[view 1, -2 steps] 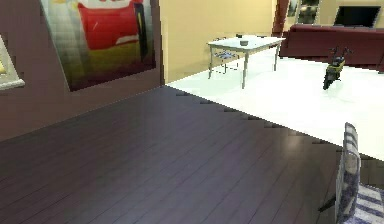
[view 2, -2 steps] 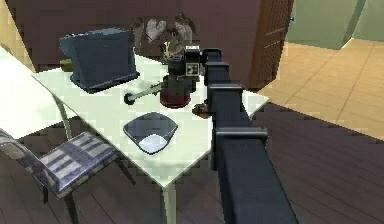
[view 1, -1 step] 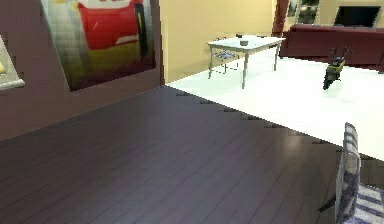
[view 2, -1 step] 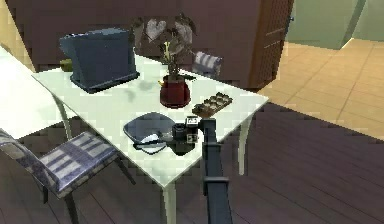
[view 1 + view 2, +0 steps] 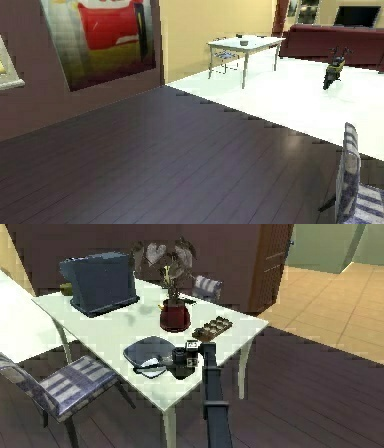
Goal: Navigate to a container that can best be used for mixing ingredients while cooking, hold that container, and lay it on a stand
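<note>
While the arm (image 5: 216, 400) lay over the table (image 5: 115, 324), the gripper (image 5: 168, 363) sat at the grey bowl (image 5: 148, 350) near the table's front edge. Whether it held anything could not be told.

Grey-blue shallow bowl (image 5: 150, 353) upright on the white table (image 5: 108, 327), near its front edge
</note>
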### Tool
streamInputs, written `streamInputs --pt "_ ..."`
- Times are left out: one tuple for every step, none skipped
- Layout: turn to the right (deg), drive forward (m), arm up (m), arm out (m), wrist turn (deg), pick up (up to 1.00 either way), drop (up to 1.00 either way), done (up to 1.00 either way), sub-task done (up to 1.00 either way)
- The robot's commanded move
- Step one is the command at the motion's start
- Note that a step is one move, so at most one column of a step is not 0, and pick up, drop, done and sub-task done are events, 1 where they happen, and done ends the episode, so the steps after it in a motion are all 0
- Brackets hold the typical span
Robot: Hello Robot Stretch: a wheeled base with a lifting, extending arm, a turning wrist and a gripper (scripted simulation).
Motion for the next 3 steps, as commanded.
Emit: streamInputs --pt "0.0 0.0 0.1 0.0 0.0 0.0 0.0 0.0 0.0" --pt "0.0 0.0 0.1 0.0 0.0 0.0 0.0 0.0 0.0" --pt "0.0 0.0 0.0 0.0 -45.0 0.0 0.0 0.0 0.0"
